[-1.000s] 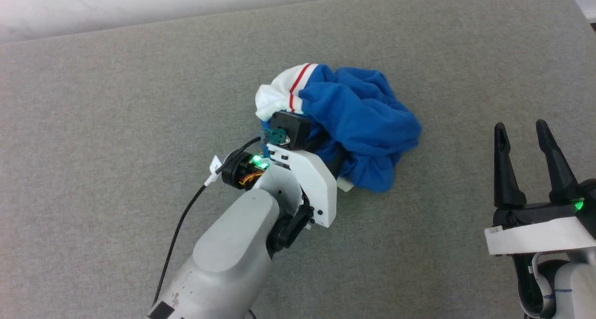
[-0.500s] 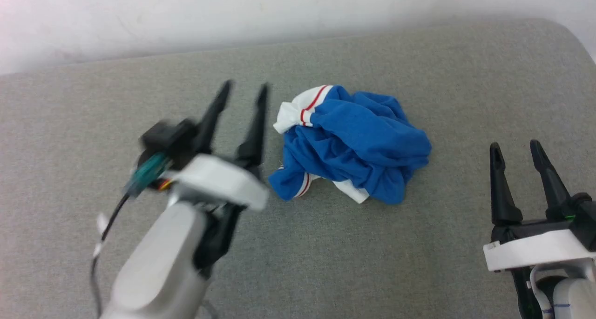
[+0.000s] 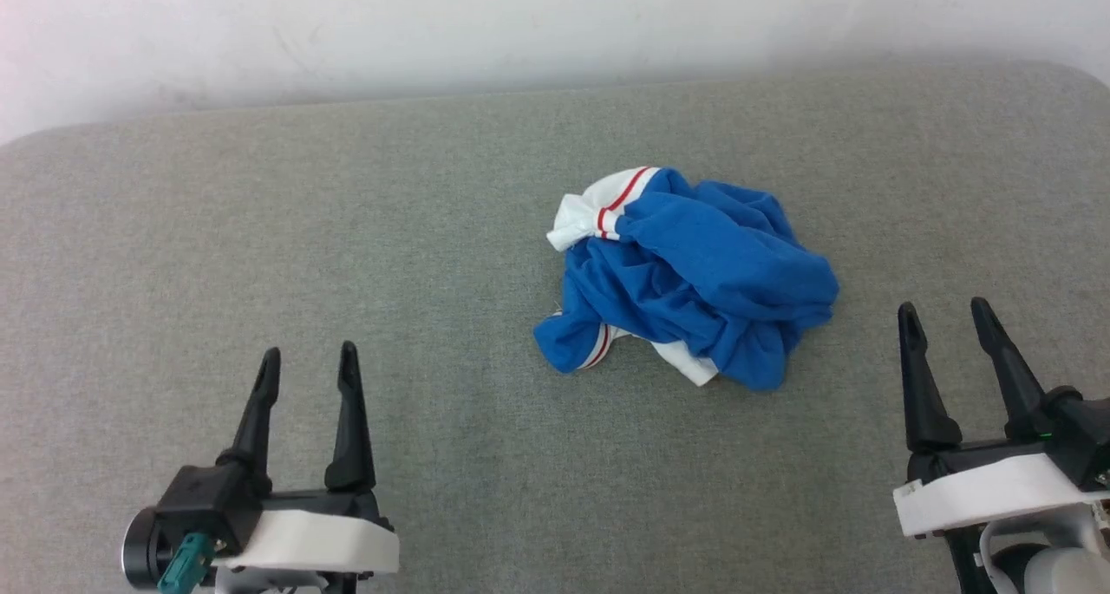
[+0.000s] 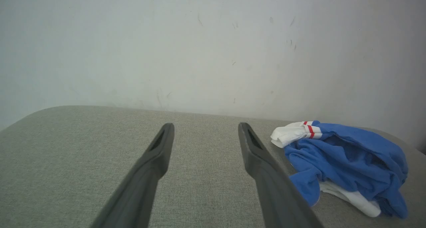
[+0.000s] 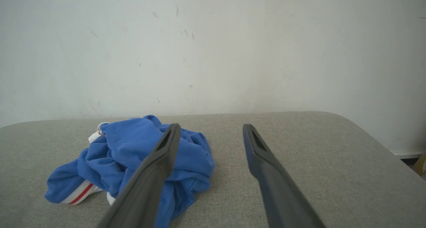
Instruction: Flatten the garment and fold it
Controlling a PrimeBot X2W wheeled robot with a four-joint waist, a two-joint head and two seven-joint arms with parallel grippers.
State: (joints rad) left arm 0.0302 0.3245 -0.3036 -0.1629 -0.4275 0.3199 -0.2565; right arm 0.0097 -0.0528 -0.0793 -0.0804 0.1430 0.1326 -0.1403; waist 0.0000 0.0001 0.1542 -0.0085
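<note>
Two empty grippers gape wide: the left gripper (image 3: 309,351) has just released the garment (image 3: 702,273) and pulled back, the right gripper (image 3: 943,306) idle, so it lies crumpled, unflattened.

bright, soft, even light with only faint shadows. a pinkish glare washes the wall (image 3: 35,22) at the head view's upper left. in both wrist views the fingers (image 4: 143,184) blur toward the lens.
</note>
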